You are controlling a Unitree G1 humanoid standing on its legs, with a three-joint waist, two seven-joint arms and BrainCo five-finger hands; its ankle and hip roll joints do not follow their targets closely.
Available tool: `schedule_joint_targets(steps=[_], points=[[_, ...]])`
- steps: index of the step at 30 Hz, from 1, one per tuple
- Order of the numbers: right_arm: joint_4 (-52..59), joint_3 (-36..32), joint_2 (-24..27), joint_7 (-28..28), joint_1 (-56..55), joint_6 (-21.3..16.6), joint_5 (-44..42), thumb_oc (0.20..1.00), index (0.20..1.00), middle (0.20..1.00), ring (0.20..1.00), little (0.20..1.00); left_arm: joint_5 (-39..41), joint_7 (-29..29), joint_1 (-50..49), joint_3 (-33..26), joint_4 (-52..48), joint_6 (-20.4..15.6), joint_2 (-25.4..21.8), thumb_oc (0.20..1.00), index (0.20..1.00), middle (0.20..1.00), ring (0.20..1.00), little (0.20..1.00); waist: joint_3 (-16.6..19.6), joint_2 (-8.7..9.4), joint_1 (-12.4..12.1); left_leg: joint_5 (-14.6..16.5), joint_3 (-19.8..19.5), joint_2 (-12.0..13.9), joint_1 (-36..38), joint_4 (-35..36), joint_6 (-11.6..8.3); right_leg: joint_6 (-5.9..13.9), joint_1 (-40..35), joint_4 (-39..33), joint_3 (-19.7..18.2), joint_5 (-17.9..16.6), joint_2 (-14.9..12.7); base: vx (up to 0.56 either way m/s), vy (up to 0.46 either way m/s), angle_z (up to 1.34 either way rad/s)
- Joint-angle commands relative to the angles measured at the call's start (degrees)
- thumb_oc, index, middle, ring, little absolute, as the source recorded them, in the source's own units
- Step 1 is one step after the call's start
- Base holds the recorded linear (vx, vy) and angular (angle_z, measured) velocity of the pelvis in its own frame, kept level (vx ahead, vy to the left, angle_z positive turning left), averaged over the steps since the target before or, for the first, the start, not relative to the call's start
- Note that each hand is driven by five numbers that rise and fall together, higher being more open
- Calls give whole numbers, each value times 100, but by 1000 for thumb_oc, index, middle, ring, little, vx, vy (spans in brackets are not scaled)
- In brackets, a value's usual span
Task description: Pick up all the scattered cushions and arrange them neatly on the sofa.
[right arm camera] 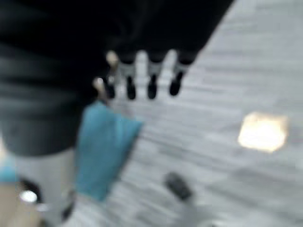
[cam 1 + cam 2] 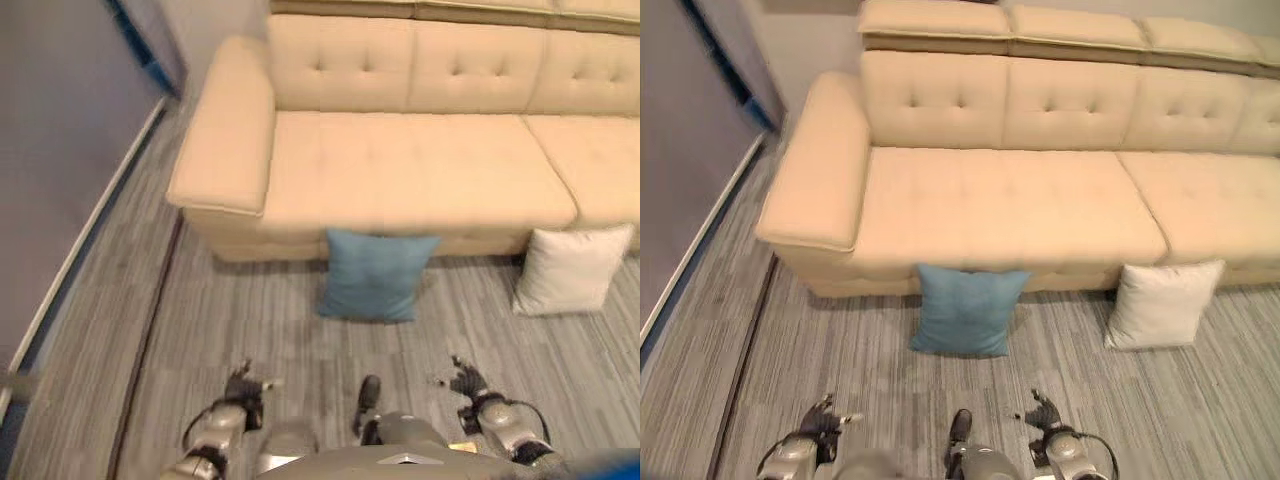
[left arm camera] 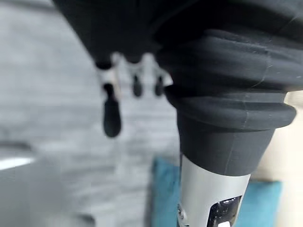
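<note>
Grey floor [image 2: 250,320] before one sofa [image 2: 420,170] holds two cushions, blue cushion [image 2: 375,275] and white cushion [image 2: 572,268]; left hand [image 2: 243,392] and right hand [image 2: 466,383] hang with fingers spread, empty.

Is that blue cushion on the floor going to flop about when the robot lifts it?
Probably a little. The blue cushion looks plump and soft, so it should sag yet keep its shape. It leans against the sofa, so a push would likely tip it flat. It seems light.

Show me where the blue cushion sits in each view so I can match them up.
Left eye view: blue cushion on the floor, leaning on the sofa front, centre.
Right eye view: left of centre, same spot.
Left wrist view: blue patch beside the arm.
Right wrist view: blue shape on the floor.
Shared landmark: the sofa's front edge.
</note>
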State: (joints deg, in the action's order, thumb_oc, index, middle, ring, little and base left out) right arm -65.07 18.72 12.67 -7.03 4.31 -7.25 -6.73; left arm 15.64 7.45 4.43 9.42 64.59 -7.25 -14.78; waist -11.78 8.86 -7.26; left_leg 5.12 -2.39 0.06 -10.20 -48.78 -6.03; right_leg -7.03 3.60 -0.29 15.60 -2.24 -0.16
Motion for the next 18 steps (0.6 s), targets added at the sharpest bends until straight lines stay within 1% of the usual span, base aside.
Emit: schedule_joint_targets(steps=[1, 2, 3, 4, 5, 6, 7, 8, 10, 12, 13, 14, 15, 16, 17, 18], points=[[261, 77, 290, -98, 254, -162, -195, 1000, 1000, 1000, 1000, 1000, 16, -3, 115, 110, -150, -22, -70, 1000, 1000, 1000, 1000, 1000, -231, -150, 98, -594, 4, 45, 819, 2149, 157, 1035, -295, 12, -55, -88, -237, 0, 0, -6], [261, 77, 290, -98, 254, -162, -195, 1000, 1000, 1000, 1000, 1000, 16, -3, 115, 110, -150, -22, -70, 1000, 1000, 1000, 1000, 1000, -231, -150, 98, -594, 4, 45, 819, 2149, 157, 1035, -295, 12, -55, -88, -237, 349, 34, -15], [238, 29, 299, -100, 229, -181, -248, 1000, 1000, 1000, 1000, 1000, 53, 27, 149, 151, -125, -45, -15, 1000, 1000, 1000, 1000, 1000, -264, -120, -16, -156, 257, -105, 440, 3577, 343, 1169, -571, -226, -26, 96, -253, 415, 63, 4], [229, 16, 287, -96, 215, -188, -245, 1000, 1000, 1000, 1000, 1000, 67, 26, 122, 116, -131, -43, -9, 1000, 1000, 1000, 1000, 1000, -232, -110, -32, -233, 200, -180, 387, 3780, 341, 1175, -593, -225, -37, 138, -249, 554, 168, 67], [154, 33, 267, -88, 182, -169, -214, 1000, 1000, 1000, 1000, 1000, -10, 37, 71, 101, 23, -18, 13, 1000, 1000, 1000, 1000, 1000, -185, -175, -64, -592, 179, -141, 262, 4330, 317, 1189, -672, -218, -85, 233, -163, 207, 133, 110], [153, 33, 267, -88, 181, -170, -214, 1000, 1000, 1000, 1000, 1000, -11, 37, 71, 100, 25, -19, 14, 1000, 1000, 1000, 1000, 1000, -191, -172, -68, -604, 184, -144, 285, 4358, 317, 1190, -681, -217, -90, 238, -167, 272, 233, 76], [117, 70, 203, -48, 188, -146, -133, 1000, 1000, 1000, 1000, 1000, -26, 26, 31, 71, 109, -43, 22, 1000, 1000, 1000, 1000, 1000, -160, -161, -90, -536, -34, -270, 416, 4370, 373, 1219, -664, 67, -148, 288, -227, 230, 242, 2], [171, 99, 171, -19, 224, -164, -121, 1000, 1000, 1000, 1000, 1000, -32, 4, -3, 52, 106, -48, 17, 1000, 1000, 1000, 1000, 1000, -139, -148, -91, -523, -134, -327, 524, 4465, 439, 1242, -615, 244, -232, 286, -250, 287, 302, -71], [218, 141, 130, 8, 234, -174, -59, 1000, 1000, 1000, 1000, 1000, -97, -9, -51, 35, 128, -47, -3, 1000, 1000, 1000, 1000, 1000, -85, -149, -93, -486, -88, -348, 692, 4633, 523, 1304, -585, 326, -250, 287, -287, 171, 181, -82], [234, 153, 121, 11, 247, -185, -48, 1000, 1000, 1000, 1000, 1000, -137, -13, -62, 43, 134, -49, -14, 1000, 1000, 1000, 1000, 1000, -69, -150, -100, -482, -70, -358, 743, 4670, 540, 1319, -586, 340, -278, 279, -295, 101, 116, -33], [259, 178, 78, 8, 258, -184, -6, 1000, 1000, 1000, 1000, 1000, -151, 0, -81, 9, 117, -62, -56, 1000, 1000, 1000, 1000, 1000, -27, -156, -152, -408, -11, -383, 839, 4704, 606, 1378, -586, 384, -240, 282, -347, 99, 125, -30], [244, 188, 65, 13, 271, -173, 1, 1000, 1000, 1000, 1000, 1000, -169, 0, -77, 3, 113, -58, -72, 1000, 1000, 1000, 1000, 1000, -13, -161, -178, -387, 2, -385, 882, 4740, 633, 1398, -581, 431, -237, 278, -364, 118, 154, -33], [230, 199, 47, 18, 288, -171, 14, 1000, 1000, 1000, 1000, 1000, -166, 5, -68, -10, 117, -59, -90, 1000, 1000, 1000, 1000, 1000, -9, -179, -186, -372, 13, -374, 927, 4769, 659, 1420, -533, 573, -221, 264, -399, 75, 115, -25], [210, 192, 46, 14, 305, -159, 53, 1000, 1000, 1000, 1000, 1000, -131, 27, -73, -48, 89, -58, -103, 1000, 1000, 1000, 1000, 1000, -9, -234, -235, -339, 71, -348, 1005, 4805, 713, 1516, -423, 881, -73, 193, -529, 52, 93, -8], [210, 192, 47, 13, 305, -159, 53, 1000, 1000, 1000, 1000, 1000, -131, 27, -73, -47, 89, -57, -103, 1000, 1000, 1000, 1000, 1000, -9, -233, -238, -340, 73, -349, 1005, 4806, 714, 1517, -419, 887, -76, 196, -531, 55, 95, -10], [233, 187, 61, 12, 319, -159, 55, 1000, 1000, 1000, 1000, 1000, -133, 29, -70, -38, 55, -55, -125, 1000, 1000, 1000, 1000, 1000, -16, -267, -218, -347, 62, -355, 1046, 4833, 749, 1563, -335, 1117, -112, 110, -553, 41, 52, -28]])
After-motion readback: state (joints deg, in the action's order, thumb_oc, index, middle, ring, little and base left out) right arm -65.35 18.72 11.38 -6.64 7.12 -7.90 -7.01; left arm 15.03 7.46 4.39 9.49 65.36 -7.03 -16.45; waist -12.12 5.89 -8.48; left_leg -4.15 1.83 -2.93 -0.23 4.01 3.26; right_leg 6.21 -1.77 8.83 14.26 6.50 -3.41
